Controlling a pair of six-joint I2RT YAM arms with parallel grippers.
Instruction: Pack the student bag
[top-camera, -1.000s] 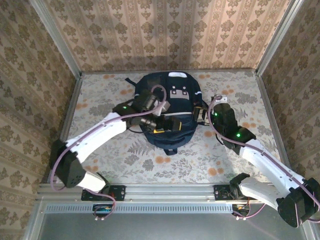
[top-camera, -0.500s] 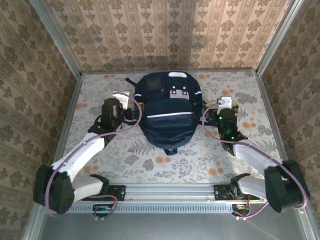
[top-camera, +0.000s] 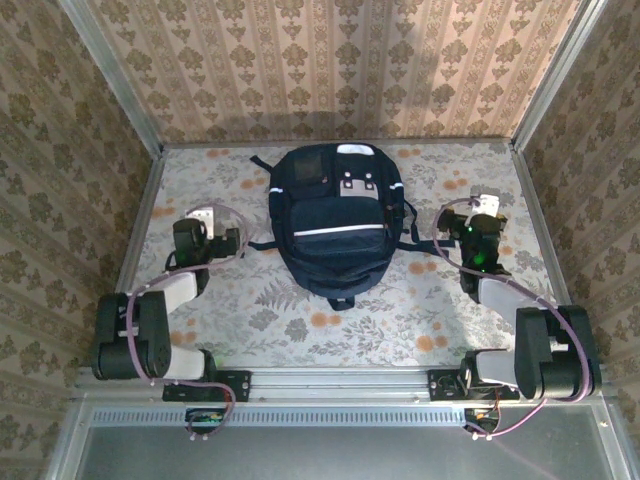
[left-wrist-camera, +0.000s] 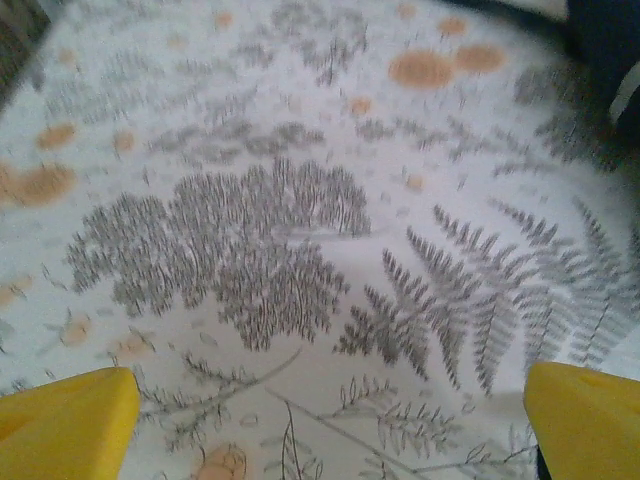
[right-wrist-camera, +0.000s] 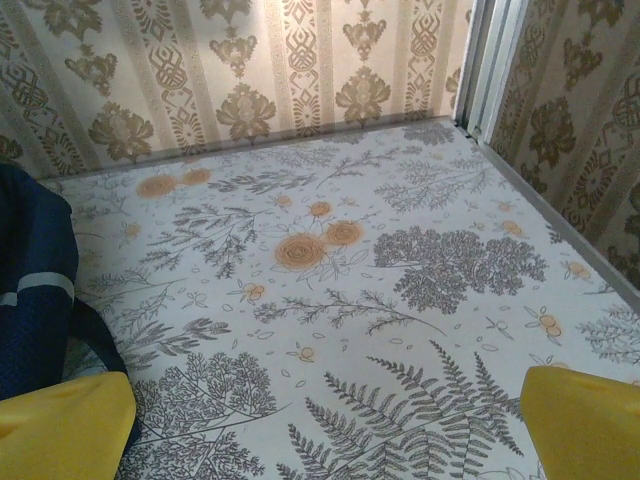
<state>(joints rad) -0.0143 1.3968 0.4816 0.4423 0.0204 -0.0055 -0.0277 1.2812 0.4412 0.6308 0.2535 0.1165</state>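
Note:
The student bag (top-camera: 335, 215), a large dark navy backpack with a white stripe, lies flat in the middle of the table, straps trailing at both sides. My left gripper (top-camera: 203, 220) rests to its left, apart from it, open and holding nothing. In the left wrist view the yellow fingertips (left-wrist-camera: 62, 428) stand wide over bare cloth, with the bag (left-wrist-camera: 612, 50) at the top right corner. My right gripper (top-camera: 486, 210) sits to the bag's right, also open and holding nothing. The right wrist view shows its fingertips (right-wrist-camera: 585, 420) wide apart and the bag (right-wrist-camera: 30, 290) at the left edge.
A floral tablecloth (top-camera: 330, 320) covers the table. Patterned walls (top-camera: 330, 60) close in the back and both sides, with a metal corner post (right-wrist-camera: 490, 60) near the right gripper. Both arms are folded back close to their bases on the front rail (top-camera: 340, 385).
Both arms have drawn back from the bag, the left one from on top of it, out to the sides, and folded toward their bases. The bag has not moved.

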